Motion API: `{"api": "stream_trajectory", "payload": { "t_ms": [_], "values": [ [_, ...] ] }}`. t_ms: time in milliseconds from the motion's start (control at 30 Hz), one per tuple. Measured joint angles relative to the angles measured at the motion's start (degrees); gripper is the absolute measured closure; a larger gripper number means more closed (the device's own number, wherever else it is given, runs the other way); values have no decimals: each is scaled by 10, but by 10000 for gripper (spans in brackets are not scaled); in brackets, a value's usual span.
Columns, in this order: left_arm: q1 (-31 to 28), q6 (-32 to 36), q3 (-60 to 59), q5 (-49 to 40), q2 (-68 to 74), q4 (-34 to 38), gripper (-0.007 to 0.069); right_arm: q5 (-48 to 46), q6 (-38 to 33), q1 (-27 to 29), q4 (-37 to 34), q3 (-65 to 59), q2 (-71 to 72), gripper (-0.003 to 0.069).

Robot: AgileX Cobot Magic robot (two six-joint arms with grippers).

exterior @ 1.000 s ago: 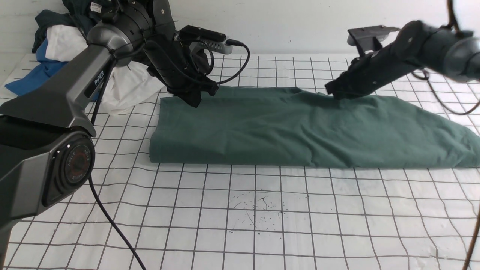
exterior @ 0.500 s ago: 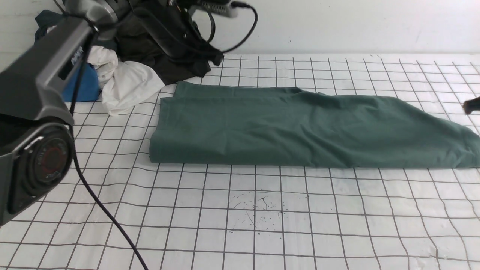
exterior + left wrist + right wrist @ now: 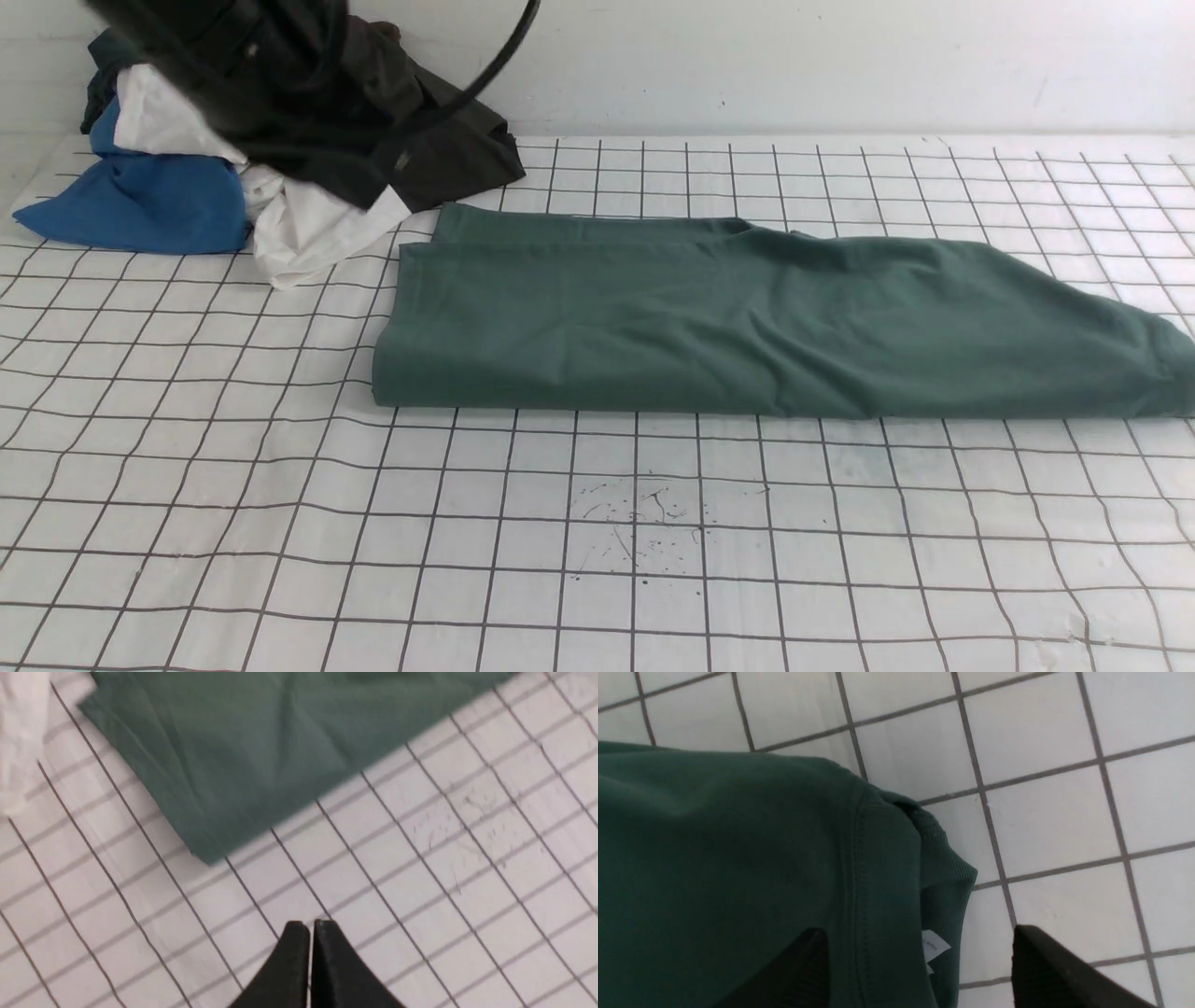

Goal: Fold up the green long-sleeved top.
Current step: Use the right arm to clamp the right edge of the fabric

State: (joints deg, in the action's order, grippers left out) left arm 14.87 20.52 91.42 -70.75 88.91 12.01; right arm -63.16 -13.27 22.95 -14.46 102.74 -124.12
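Observation:
The green pair of trousers lies flat on the gridded table, folded into a long band running left to right. My left gripper (image 3: 310,926) is shut with nothing in it and hovers over bare table near the trousers' corner (image 3: 233,756). In the front view only a dark blur of the left arm (image 3: 280,103) shows, at the upper left. My right gripper (image 3: 920,935) is open above the trousers' waistband and its small white tag (image 3: 934,946). One finger is over the cloth and the other over the table. The right arm is out of the front view.
A heap of other clothes sits at the back left: a blue piece (image 3: 140,205), a white piece (image 3: 308,229) and a dark olive-brown garment (image 3: 448,140). A white wall (image 3: 840,65) stands behind the table. Ink scribbles (image 3: 644,513) mark the table cover near the front.
Both arms have left the trousers. The left arm rose and swung up to the left. The right arm drew off to the right, out of the front view. The trousers stayed put.

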Motion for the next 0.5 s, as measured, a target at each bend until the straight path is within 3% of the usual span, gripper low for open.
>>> {"api": "stream_trajectory", "payload": {
  "t_ms": [133, 267, 333, 433, 467, 500],
  "values": [
    [0, 3, -113, 17, -74, -13, 631, 31, 3, -19, 19, -14, -27, 55],
    [0, 5, -197, 26, -146, -44, 631, 56, 28, -28, 33, -14, -50, 99],
    [-1, 5, -232, 40, -185, -59, 631, 61, 30, -31, 38, -14, -53, 175],
    [-1, 1, -284, 64, -252, -79, 631, 62, 26, -34, 39, -14, -52, 387],
    [-1, -1, -287, 65, -256, -82, 631, 62, 26, -35, 39, -14, -52, 403],
    [-1, -5, -309, 67, -283, -88, 631, 61, 24, -35, 41, -14, -48, 524]
  ]
}}
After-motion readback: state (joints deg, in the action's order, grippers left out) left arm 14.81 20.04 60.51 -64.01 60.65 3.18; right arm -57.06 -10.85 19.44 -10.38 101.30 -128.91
